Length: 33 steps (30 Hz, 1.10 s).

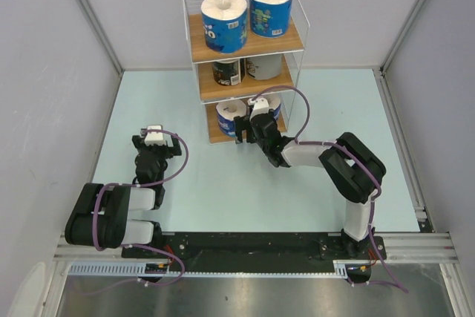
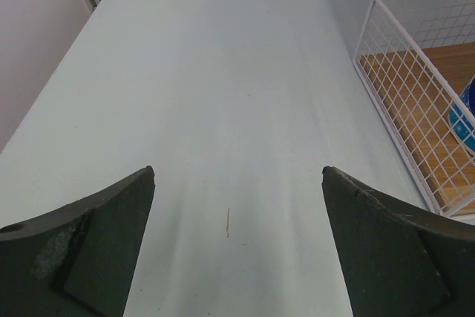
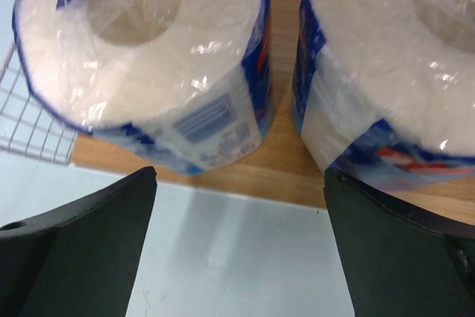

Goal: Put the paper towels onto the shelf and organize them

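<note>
The shelf stands at the back middle with rolls on all three boards. Two blue-wrapped paper towels stand on the top board. A dark-wrapped roll and a grey-wrapped roll sit on the middle board. Two blue-wrapped rolls stand on the bottom board. My right gripper is open and empty just in front of the bottom board. My left gripper is open and empty over bare table at the left.
The shelf's white wire side is to the right of my left gripper. Grey walls enclose the pale blue table on three sides. The arm bases sit on a black rail at the near edge.
</note>
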Tool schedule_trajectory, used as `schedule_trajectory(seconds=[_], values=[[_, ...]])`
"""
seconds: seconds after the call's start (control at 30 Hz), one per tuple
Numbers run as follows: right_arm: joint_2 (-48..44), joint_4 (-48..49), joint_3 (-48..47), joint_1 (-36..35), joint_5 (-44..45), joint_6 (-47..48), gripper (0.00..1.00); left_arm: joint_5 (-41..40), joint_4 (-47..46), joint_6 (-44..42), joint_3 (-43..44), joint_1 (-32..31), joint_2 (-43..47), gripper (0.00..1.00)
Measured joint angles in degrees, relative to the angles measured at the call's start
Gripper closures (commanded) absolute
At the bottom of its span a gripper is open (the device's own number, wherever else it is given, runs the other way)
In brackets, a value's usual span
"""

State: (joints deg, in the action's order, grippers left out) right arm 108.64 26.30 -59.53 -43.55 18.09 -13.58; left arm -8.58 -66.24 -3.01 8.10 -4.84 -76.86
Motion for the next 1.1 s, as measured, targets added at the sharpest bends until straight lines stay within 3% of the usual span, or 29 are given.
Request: schedule_trajectory(seconds=[0.2, 0.37, 0.7, 0.9, 1.1], values=[[-5.2, -9.5, 0.0, -3.2, -1.6, 0.2, 0.0, 0.0, 0.0, 0.0, 0.0, 0.0, 0.0, 0.0], [-16.9, -15.0, 2.8, -6.8, -5.6, -0.8, 0.0, -2.9, 1.4, 0.7, 0.2, 0.0, 0.8, 0.0], [-38.4, -23.4, 11.5, -6.2, -7.9, -3.1, 0.0, -5.1, 30.7, 9.3, 14.1, -0.3, 19.6, 0.0], [-48.3, -30.5, 14.1, 1.1, -6.9, -7.8, 0.0, -6.9, 44.2, 20.1, 14.9, -0.3, 28.5, 0.0], [-56.1, -34.9, 14.3, 13.0, -7.7, -11.5, 0.1, -8.9, 54.5, 32.2, 14.9, 0.0, 36.3, 0.01]])
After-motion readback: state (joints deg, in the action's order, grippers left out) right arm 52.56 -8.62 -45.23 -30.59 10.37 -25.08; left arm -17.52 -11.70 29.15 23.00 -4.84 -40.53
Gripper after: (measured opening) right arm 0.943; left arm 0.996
